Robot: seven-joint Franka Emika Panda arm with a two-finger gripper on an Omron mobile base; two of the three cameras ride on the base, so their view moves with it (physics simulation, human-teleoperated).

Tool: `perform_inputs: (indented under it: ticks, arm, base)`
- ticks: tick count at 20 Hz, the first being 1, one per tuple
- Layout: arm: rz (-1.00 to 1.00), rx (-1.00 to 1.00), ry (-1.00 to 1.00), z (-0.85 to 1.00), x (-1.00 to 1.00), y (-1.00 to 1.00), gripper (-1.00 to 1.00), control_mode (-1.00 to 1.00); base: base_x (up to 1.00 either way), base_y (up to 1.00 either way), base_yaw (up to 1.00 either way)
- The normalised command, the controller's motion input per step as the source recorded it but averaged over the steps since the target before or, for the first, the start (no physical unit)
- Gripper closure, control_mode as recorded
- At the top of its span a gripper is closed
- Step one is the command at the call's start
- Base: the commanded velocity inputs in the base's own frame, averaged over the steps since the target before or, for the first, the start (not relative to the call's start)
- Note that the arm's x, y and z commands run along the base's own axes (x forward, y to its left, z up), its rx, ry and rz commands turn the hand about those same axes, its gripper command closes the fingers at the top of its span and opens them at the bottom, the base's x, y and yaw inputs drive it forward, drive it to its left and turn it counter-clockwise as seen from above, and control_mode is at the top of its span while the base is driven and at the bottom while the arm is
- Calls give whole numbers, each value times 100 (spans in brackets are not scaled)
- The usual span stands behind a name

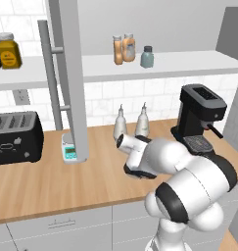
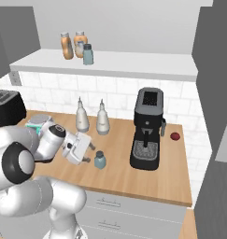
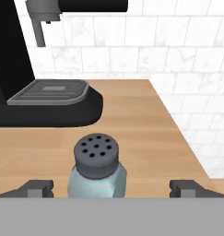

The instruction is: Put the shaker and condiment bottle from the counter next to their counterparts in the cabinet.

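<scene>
Small pale blue-grey translucent shaker with dark grey perforated cap stands upright on light-brown wooden counter, to the left of black espresso machine. Gripper low beside shaker; fingers spread wide, one either side of shaker, apparently not touching it. On white cabinet shelf: two small orange bottles with grey caps side by side, second blue-grey shaker just beside them. Two white teardrop bottles near tiled wall.
</scene>
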Motion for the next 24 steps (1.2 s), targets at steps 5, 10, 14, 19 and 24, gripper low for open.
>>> perform_inputs:
  ticks: [5,10,14,19,24]
  arm:
    - [-1,0,0,-6,0,-12,-100,-100]
    - [-1,0,0,-8,0,-21,-100,-100]
    - [-1,0,0,-22,4,-17,-100,-100]
    - [-1,0,0,-25,16,-19,-100,-100]
    - [-2,0,0,-27,19,-15,100,-100]
  base:
    - [0,0,0]
    - [0,0,0]
    - [0,0,0]
    - [0,0,0]
    - [0,0,0]
